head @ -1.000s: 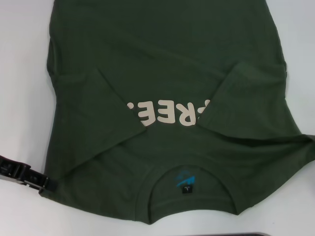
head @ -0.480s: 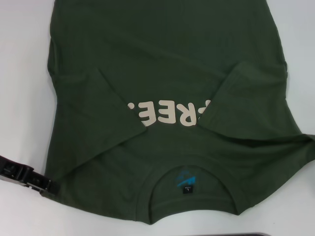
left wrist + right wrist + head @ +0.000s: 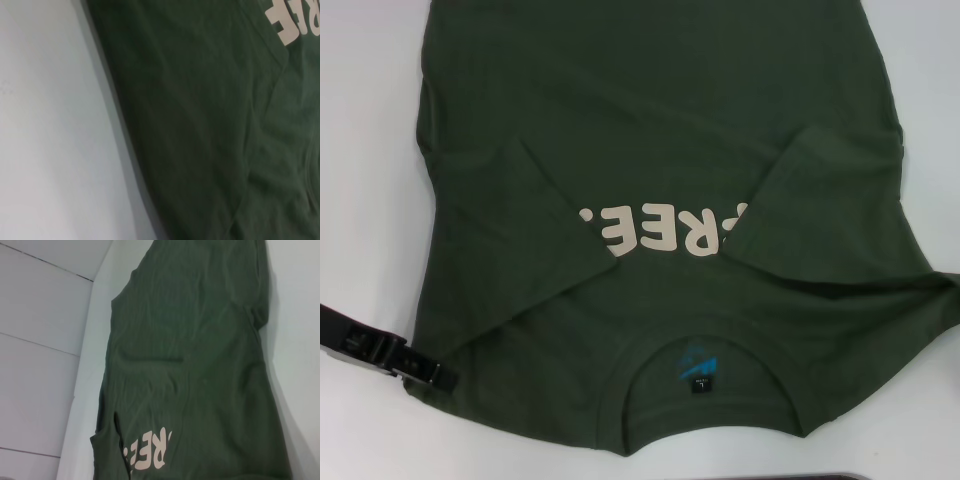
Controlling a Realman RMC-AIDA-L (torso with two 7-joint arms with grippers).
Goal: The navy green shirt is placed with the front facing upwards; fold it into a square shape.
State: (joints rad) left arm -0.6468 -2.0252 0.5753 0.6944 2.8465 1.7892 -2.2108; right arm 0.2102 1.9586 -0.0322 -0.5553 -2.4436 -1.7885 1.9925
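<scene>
The navy green shirt (image 3: 660,140) lies flat on the white table (image 3: 370,150), front up, with its collar (image 3: 705,365) nearest me and both sleeves folded inward over the cream letters (image 3: 655,232). My left gripper (image 3: 428,374) sits low at the shirt's near left shoulder corner, touching the fabric edge. The left wrist view shows the shirt's side edge (image 3: 125,130) against the table and part of the letters (image 3: 292,22). In the right wrist view the shirt's body (image 3: 200,355) and letters (image 3: 147,452) are seen from above. The right gripper is out of view.
Bare white table (image 3: 365,430) borders the shirt on the left and along the near edge. A dark strip (image 3: 820,477) shows at the bottom edge of the head view. A white wall with seams (image 3: 45,340) stands beyond the table.
My left gripper has slid a little to the right, onto the shirt's near left corner. The shirt itself has barely shifted.
</scene>
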